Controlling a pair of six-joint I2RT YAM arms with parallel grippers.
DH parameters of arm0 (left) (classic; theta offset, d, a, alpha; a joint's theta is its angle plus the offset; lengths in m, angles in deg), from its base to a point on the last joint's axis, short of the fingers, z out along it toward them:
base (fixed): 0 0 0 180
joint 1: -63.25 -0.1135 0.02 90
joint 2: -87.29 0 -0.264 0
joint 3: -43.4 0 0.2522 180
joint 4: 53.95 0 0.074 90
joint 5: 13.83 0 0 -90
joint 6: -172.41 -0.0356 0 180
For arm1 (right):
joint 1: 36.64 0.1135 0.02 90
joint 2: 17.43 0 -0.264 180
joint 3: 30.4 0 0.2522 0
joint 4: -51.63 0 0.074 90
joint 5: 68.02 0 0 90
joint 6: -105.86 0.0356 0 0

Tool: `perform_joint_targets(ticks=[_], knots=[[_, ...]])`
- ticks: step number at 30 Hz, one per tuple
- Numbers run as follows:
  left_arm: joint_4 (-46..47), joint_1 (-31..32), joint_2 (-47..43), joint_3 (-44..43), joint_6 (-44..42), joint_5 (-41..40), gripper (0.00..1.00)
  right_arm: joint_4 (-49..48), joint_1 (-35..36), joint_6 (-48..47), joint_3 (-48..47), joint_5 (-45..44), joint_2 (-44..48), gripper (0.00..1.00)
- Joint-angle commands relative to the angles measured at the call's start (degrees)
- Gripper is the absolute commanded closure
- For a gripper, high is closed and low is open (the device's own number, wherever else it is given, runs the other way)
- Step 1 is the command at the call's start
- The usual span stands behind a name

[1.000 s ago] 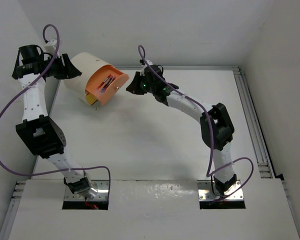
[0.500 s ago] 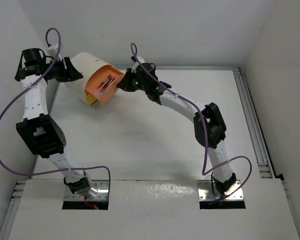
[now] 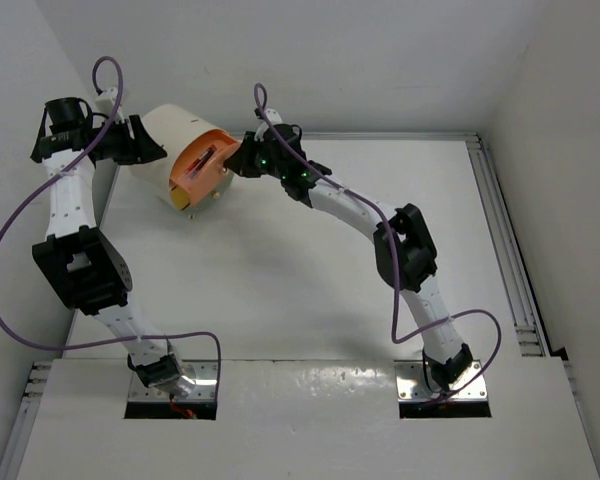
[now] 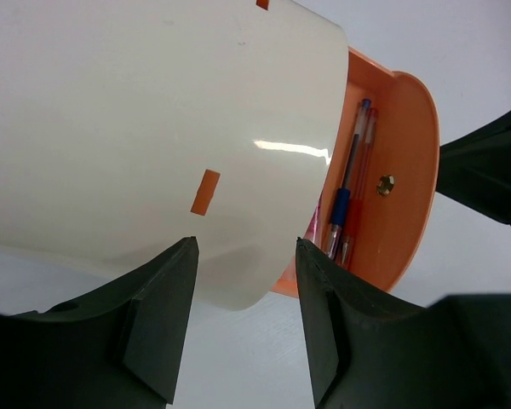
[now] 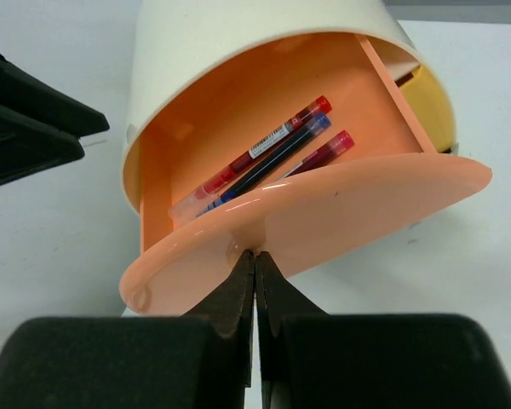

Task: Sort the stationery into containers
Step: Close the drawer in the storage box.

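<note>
Over at the far left corner of the table point(image 3: 280, 270) there's one cream bucket point(image 3: 165, 140), lying on its side. An orange drawer point(image 3: 202, 165) pokes out of its open end, pointing at the right arm. So: one container, two arms on it, one from each side.

Pens point(image 5: 264, 153): I count three in the right wrist view, all lying loose in the drawer, roughly parallel and close together. There's one red pen with a pale label point(image 5: 277, 136), one blue pen point(image 5: 281, 152) right beside it, and one shorter red pen point(image 5: 324, 153) nearest the round front panel point(image 5: 366, 200). The left wrist view only shows them partly, squeezed between the cream wall and the panel.

The right claw point(image 5: 255, 260) has both fingers pressed flat together, with the tips right up against the outside of the front panel. Can't tell if anything's pinched between them.

The left claw point(image 4: 245, 251) is at the bucket's side with its fingers spread apart, and the curved cream wall sits in the gap. Whether the pads actually touch it, I honestly can't make out. One brass screw point(image 4: 386, 181) shows on the inside of the panel.
</note>
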Motion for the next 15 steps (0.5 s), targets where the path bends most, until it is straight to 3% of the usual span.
perform_joint_targets(ticks=[1, 15], knots=[[1.76, -0.13, 0.66, 0.36, -1.42, 1.42, 0.45, -3.87, 0.89, 0.75, -4.18, -1.28, -2.08, 1.0], [3.87, -0.22, 0.58, 3.0, -1.07, 7.21, 0.45, -10.2, 2.47, 3.12, -11.65, -1.9, -10.69, 0.98]])
